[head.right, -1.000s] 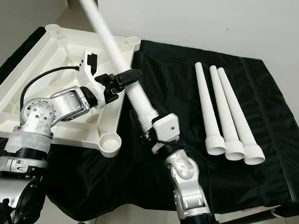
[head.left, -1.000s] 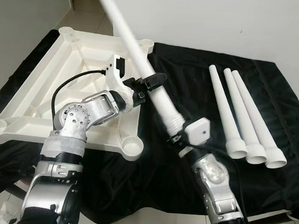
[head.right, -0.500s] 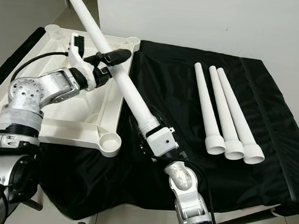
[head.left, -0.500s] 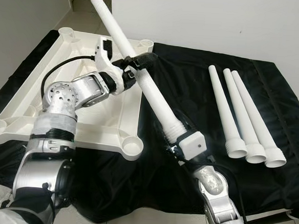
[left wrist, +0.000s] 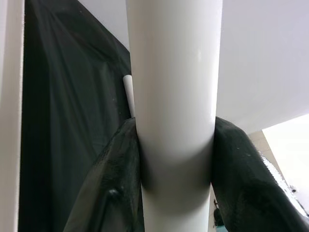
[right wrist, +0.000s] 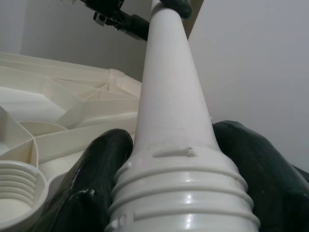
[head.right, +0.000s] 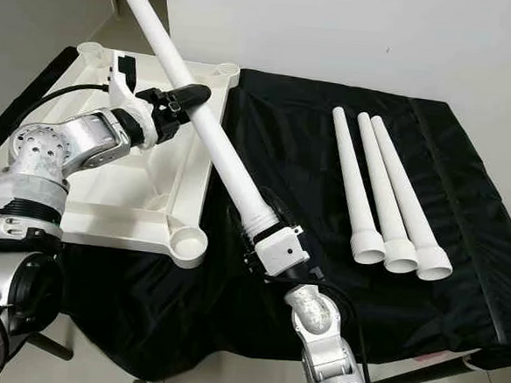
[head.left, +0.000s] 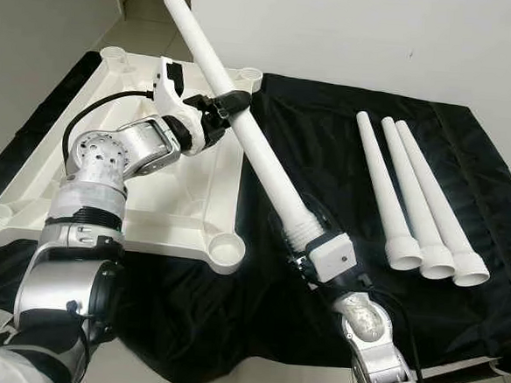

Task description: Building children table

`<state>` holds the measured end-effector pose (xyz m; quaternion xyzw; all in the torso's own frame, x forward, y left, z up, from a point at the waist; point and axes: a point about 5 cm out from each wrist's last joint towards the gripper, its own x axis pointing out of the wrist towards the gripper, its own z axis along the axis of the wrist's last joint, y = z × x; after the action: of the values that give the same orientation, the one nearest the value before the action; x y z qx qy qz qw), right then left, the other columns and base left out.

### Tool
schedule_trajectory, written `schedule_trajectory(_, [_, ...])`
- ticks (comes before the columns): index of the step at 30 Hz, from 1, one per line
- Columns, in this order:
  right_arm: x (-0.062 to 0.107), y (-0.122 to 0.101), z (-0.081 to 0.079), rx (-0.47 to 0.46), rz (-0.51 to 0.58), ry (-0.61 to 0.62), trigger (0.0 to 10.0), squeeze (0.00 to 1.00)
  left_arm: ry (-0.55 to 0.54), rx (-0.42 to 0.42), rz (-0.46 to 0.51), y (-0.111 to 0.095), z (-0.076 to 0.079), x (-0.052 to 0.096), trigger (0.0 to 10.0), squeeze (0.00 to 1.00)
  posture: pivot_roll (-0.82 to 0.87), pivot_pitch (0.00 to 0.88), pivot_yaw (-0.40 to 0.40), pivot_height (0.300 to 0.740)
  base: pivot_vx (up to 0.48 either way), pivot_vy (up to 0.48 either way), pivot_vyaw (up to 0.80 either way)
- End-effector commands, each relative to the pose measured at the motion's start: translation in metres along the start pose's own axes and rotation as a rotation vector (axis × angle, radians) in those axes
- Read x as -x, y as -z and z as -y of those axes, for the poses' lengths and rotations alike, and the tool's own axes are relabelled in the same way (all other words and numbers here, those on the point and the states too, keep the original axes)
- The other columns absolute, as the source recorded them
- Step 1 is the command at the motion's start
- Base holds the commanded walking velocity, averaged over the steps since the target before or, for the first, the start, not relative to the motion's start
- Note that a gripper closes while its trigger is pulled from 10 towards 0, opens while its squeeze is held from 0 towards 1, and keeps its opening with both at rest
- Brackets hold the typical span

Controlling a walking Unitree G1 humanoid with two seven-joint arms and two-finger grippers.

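Left gripper (head.left: 229, 108) clamped round the upper shaft of the white table leg (head.left: 250, 143), one black finger (left wrist: 113, 188) pressed to each side. Right gripper (head.left: 309, 235) gripping the same leg at its threaded near end, fingers (right wrist: 96, 164) snug against the ribbed collar. Leg held off the surface, slanting from near right, low, up to far left, high, across the right edge of the upturned tabletop (head.left: 84, 136).

Far tip of the leg close to the top border of the head views. Tabletop partly masked by the left arm and the leg; near-left corner socket cut at the picture edge. Right gripper's fingers mostly hidden behind its white wrist housing in the head views.

Tabletop lying underside up on the left of the black cloth (head.left: 329, 144), open corner socket (head.left: 224, 246) at its near right, just left of the threaded end. Three spare legs (head.left: 417, 203) lying side by side on the right, well apart from the held leg, wide ends near. White wall behind.
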<state>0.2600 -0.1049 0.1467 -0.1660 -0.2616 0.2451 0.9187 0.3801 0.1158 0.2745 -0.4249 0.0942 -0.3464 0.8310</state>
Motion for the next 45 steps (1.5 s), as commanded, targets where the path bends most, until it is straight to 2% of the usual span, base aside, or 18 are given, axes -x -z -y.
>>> schedule_trajectory(1, [0.001,0.001,-0.003,0.019,0.004,-0.037,10.0,0.00,0.322,-0.024,-0.003,-0.003,0.020,0.000,0.0,0.00,-0.06,0.036,0.012,0.740,0.000,0.000,0.00])
schedule_trajectory(2, [0.001,0.001,-0.003,0.019,0.004,-0.037,10.0,0.00,0.322,-0.024,-0.003,-0.003,0.020,0.000,0.0,0.00,-0.06,0.036,0.012,0.740,0.000,0.000,0.00])
schedule_trajectory(3, [0.000,0.002,-0.003,0.000,0.000,-0.037,10.0,1.00,0.312,-0.024,-0.012,-0.003,0.019,-0.001,10.0,0.00,-0.05,0.034,0.010,0.740,0.000,0.000,0.00])
schedule_trajectory(4, [0.000,0.003,-0.001,-0.043,-0.002,-0.032,10.0,1.00,0.293,-0.026,-0.022,-0.004,0.018,-0.002,10.0,0.00,-0.05,0.031,0.008,0.740,0.000,0.000,0.00])
schedule_trajectory(8, [-0.002,0.002,0.006,-0.103,-0.001,0.019,10.0,1.00,0.258,-0.003,-0.004,-0.009,0.014,-0.003,10.0,0.00,-0.06,0.028,0.012,0.740,0.000,0.000,0.00])
schedule_trajectory(13, [-0.004,0.005,0.014,-0.200,-0.036,0.117,10.0,1.00,0.245,-0.037,0.025,-0.016,0.013,0.000,10.0,0.00,-0.06,0.028,0.012,0.740,0.000,0.000,0.00])
schedule_trajectory(14, [-0.005,0.006,0.017,-0.235,-0.053,0.136,10.0,0.33,0.220,-0.070,0.049,-0.020,0.011,0.000,10.0,0.00,-0.05,0.020,0.008,0.740,0.000,0.000,0.00])
schedule_trajectory(16, [-0.005,0.006,0.017,-0.235,-0.053,0.136,10.0,0.33,0.220,-0.070,0.049,-0.020,0.011,0.000,10.0,0.00,-0.05,0.020,0.008,0.740,0.000,0.000,0.00])
schedule_trajectory(17, [-0.006,0.007,0.020,-0.262,-0.067,0.164,10.0,0.00,0.198,-0.096,0.069,-0.025,0.010,0.001,10.0,0.00,-0.05,0.020,0.008,0.740,0.000,0.000,0.00])
schedule_trajectory(19, [-0.006,0.010,0.024,-0.266,-0.087,0.190,10.0,0.00,0.185,-0.113,0.088,-0.031,0.009,0.003,10.0,0.00,-0.06,0.018,0.006,0.740,0.000,0.000,0.00])
schedule_trajectory(20, [-0.005,0.015,0.029,-0.272,-0.127,0.217,10.0,0.00,0.147,-0.138,0.137,-0.041,0.005,0.005,10.0,0.00,-0.05,0.017,0.004,0.740,0.000,0.000,0.00])
schedule_trajectory(24, [-0.004,0.017,0.030,-0.273,-0.140,0.217,10.0,0.00,0.112,-0.147,0.173,-0.048,0.002,0.007,10.0,0.00,-0.05,0.016,0.003,0.740,0.000,0.000,0.00])
schedule_trajectory(26, [-0.002,0.018,0.031,-0.272,-0.150,0.198,10.0,0.00,0.069,-0.180,0.242,-0.061,0.000,0.010,10.0,0.00,-0.05,0.013,0.001,0.740,0.000,0.000,0.00])
schedule_trajectory(36, [-0.009,0.015,0.037,-0.271,-0.199,0.176,10.0,0.00,0.050,-0.298,0.292,-0.066,0.009,0.007,10.0,0.00,-0.05,0.016,-0.002,0.740,0.000,0.000,0.00])
schedule_trajectory(37, [-0.014,0.014,0.040,-0.240,-0.231,0.147,10.0,0.00,0.052,-0.388,0.298,-0.063,0.016,0.003,10.0,0.00,-0.05,0.021,-0.008,0.740,0.000,0.000,0.00])
schedule_trajectory(40, [-0.025,0.014,0.051,-0.165,-0.317,0.128,10.0,0.00,0.055,-0.530,0.295,-0.052,0.029,-0.008,10.0,0.00,-0.05,0.026,-0.012,0.740,0.000,0.000,0.00])
schedule_trajectory(43, [-0.031,0.013,0.057,-0.159,-0.346,0.140,10.0,0.00,0.055,-0.571,0.302,-0.046,0.034,-0.012,10.0,0.00,-0.04,0.032,-0.015,0.740,0.000,0.000,0.00])
schedule_trajectory(45, [-0.038,0.009,0.060,-0.192,-0.359,0.134,10.0,0.00,0.053,-0.617,0.308,-0.040,0.038,-0.015,10.0,0.00,-0.04,0.034,-0.016,0.740,0.000,0.000,0.00])
